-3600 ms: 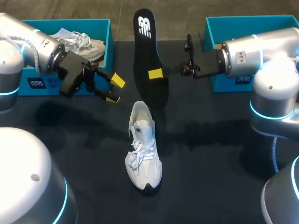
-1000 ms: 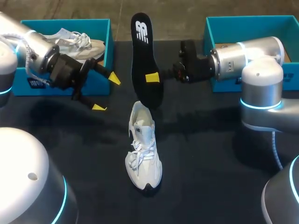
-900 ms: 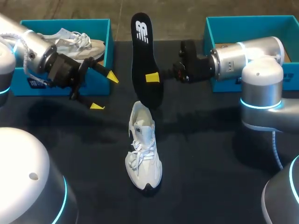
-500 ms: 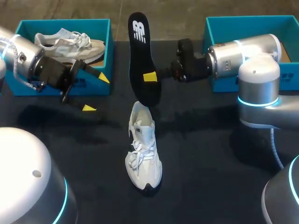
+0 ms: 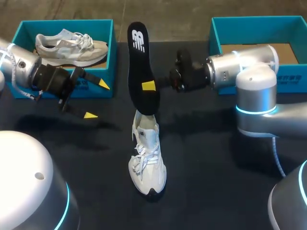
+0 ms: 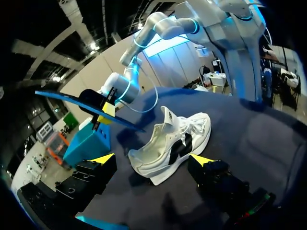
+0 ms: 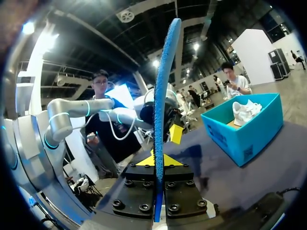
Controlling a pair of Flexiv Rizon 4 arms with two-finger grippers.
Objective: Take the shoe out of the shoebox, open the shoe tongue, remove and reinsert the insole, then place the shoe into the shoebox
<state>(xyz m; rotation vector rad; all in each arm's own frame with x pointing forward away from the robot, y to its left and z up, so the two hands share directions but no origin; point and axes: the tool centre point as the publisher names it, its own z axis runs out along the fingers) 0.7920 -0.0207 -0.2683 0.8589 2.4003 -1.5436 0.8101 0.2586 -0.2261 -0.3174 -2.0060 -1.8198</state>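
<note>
1. Shoe stands upright in the middle of the worktop, toe toward the near edge, heel opening toward the far edge. Not in either box.
2. Insole is off the worktop and gripped by the right jaws, which are closed on it about midway along its length. The right wrist view shows it edge-on between the two tips.
3. The insole's lower end sits at the shoe's heel collar. I cannot tell whether it touches the collar or is just above it.
4. Left jaws are open and empty, near the far-left corner just in front of the left shoebox and well apart from the shoe. Their wrist view has the shoe ahead of the tips.
5. A second shoe lies in the left shoebox. The right shoebox, at the far-right corner, looks empty.
6. Judged step: reinserting the insole.
7. Risks:
   - Nothing braces the shoe, so a push from the insole could slide or tip it.
   - The insole tip may catch on the collar or tongue and fold rather than slide in.
   - The grip is a thin mid-length pinch, so the insole could pivot in the jaws under load.
   - The insole is flexible, so a steep entry angle may buckle it.
</note>
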